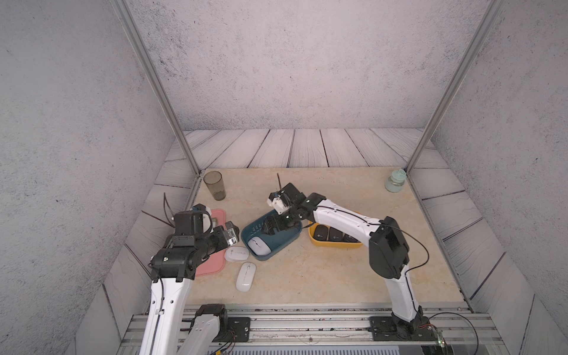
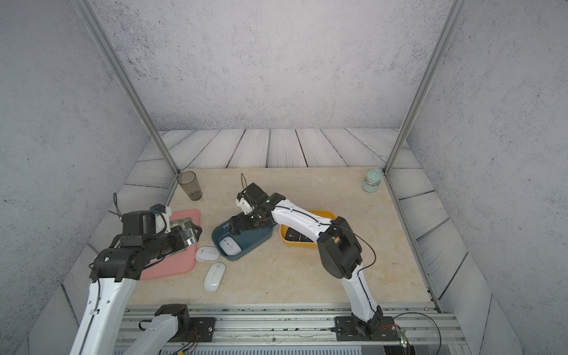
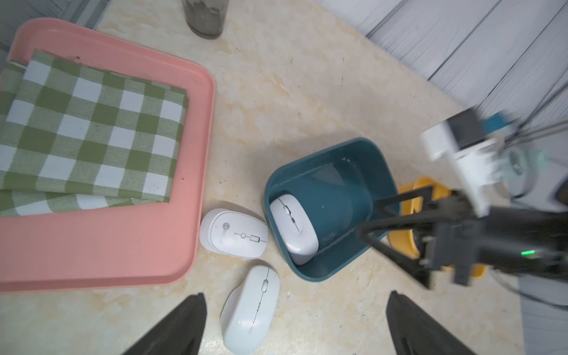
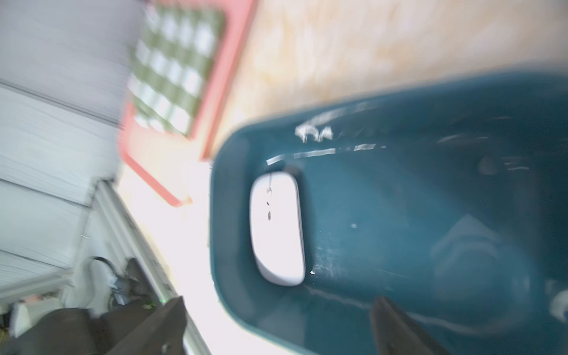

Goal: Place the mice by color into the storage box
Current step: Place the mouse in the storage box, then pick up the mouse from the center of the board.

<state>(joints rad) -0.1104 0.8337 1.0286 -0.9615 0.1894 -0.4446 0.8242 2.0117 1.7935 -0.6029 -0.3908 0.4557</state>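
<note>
Half and a bit is done, by my reckoning. The shallow yellow plastic box holds all three matte black rounded mice in a row. The deep teal plastic storage box holds one glossy white oval mouse, lying flat at the end nearer the pink tray.

Two are left out on the bench. A white mouse with a small grey logo lies between the tray's edge and the teal box, just beside both. A plain white mouse lies a little nearer my base.

My right pincer hangs over the teal box with its jaws spread and nothing between them. My left pincer is spread wide and empty too, poised above the bench near the white mouse with the logo, which I judge is my next pick.

Only a top view shows the black mice. In the left wrist view my right arm covers the yellow box but for a sliver. That view best shows the logo and the green-checked cloth on the tray. The right wrist view is smeared, showing little beyond the teal interior and its one mouse.
</note>
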